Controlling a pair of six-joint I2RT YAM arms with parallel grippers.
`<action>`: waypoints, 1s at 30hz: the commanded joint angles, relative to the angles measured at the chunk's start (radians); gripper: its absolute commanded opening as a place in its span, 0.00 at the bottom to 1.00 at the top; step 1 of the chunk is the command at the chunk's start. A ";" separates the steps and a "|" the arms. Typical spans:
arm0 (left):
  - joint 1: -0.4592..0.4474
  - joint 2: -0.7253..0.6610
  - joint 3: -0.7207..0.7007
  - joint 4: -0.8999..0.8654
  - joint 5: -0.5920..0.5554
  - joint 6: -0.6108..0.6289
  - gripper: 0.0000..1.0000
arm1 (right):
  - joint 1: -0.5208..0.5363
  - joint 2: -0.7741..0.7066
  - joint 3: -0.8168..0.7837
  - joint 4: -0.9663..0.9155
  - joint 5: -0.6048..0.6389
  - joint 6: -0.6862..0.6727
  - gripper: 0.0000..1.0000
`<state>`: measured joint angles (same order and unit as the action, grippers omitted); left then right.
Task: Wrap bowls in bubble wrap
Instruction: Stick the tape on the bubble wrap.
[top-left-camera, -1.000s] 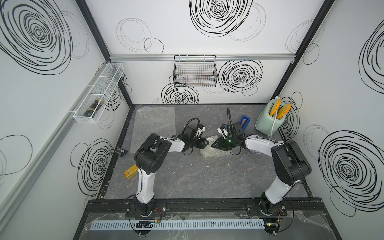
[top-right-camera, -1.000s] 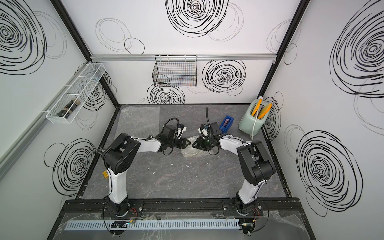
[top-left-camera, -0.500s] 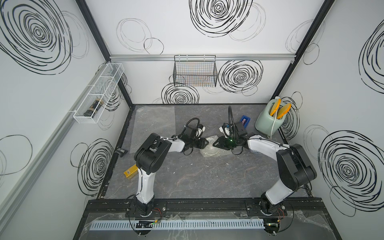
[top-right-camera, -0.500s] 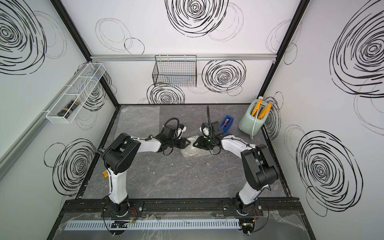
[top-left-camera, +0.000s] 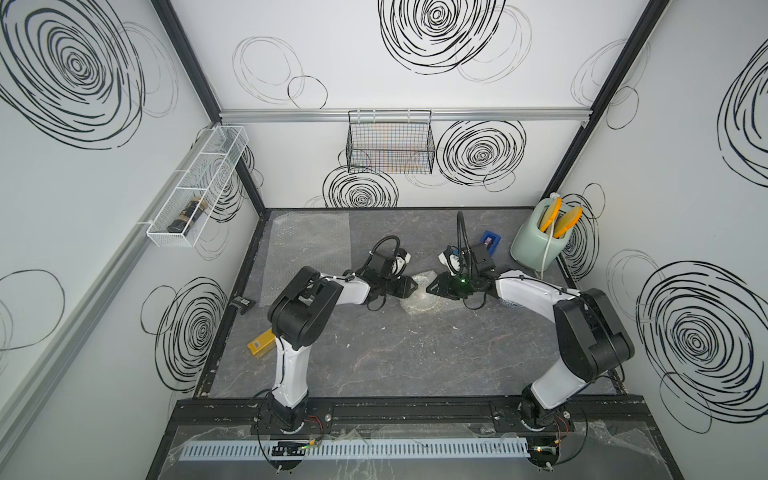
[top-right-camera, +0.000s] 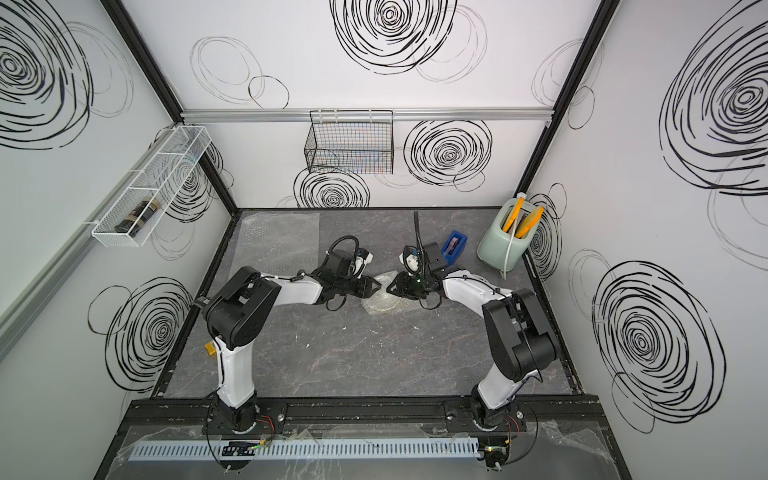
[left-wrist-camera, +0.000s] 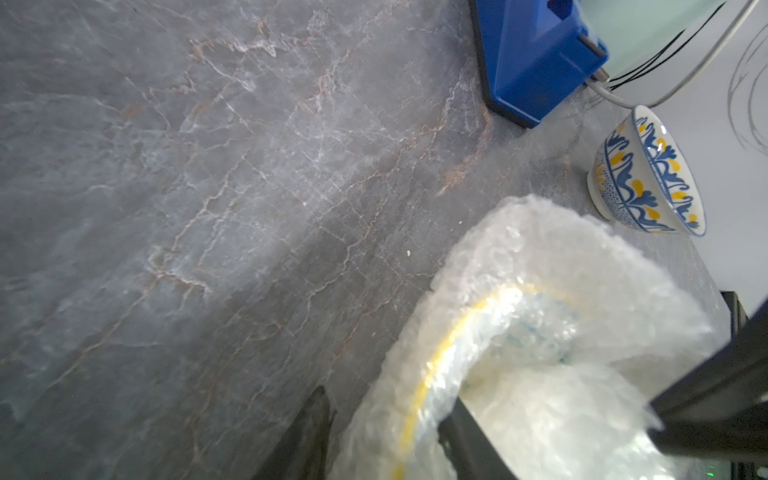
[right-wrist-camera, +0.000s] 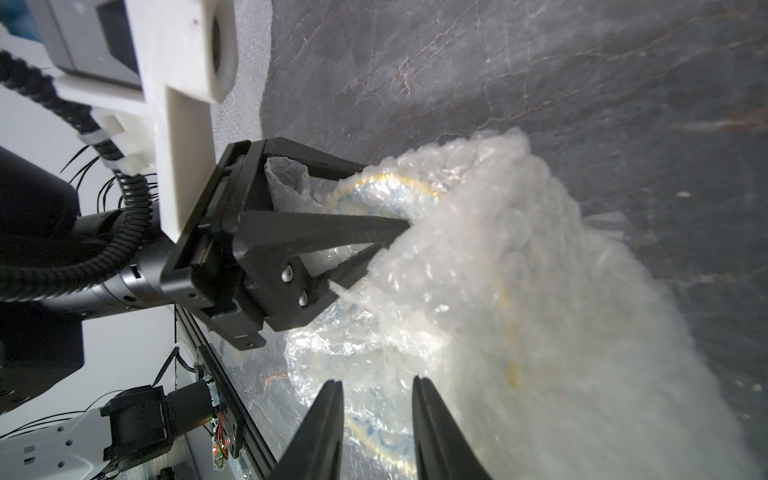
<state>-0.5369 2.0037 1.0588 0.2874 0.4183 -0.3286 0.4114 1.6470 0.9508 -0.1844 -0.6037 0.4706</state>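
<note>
Cream round ceramic bowl (left-wrist-camera: 478, 316), half-swathed in clear bubble wrap (right-wrist-camera: 498, 249).
Left claw (right-wrist-camera: 384, 197) part-open astride rim, grip unclear; right claw (right-wrist-camera: 374, 382) narrowly parted. Tuck wrap inward gently.

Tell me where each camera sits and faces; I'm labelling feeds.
Top views: high above the front, facing down at the table; left arm, right arm visible.
Left wrist: on that arm, past the left end effector toward the wrapped bowl, bare bowl.
Right wrist: on that arm, past the right end effector toward the left end effector.
Shared: wrist views both show the wrapped bowl.
</note>
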 joint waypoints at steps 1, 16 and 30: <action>-0.008 -0.045 0.003 -0.008 -0.014 0.011 0.47 | 0.009 0.041 0.012 0.018 -0.022 -0.006 0.34; 0.010 -0.164 -0.003 -0.112 -0.148 -0.026 0.66 | 0.021 0.118 0.051 0.044 -0.010 0.008 0.31; -0.015 -0.286 -0.095 -0.039 -0.070 0.117 0.96 | 0.017 0.107 0.052 0.031 -0.013 -0.002 0.31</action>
<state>-0.5346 1.6806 0.9665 0.2241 0.3271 -0.3046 0.4259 1.7500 0.9810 -0.1482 -0.6155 0.4858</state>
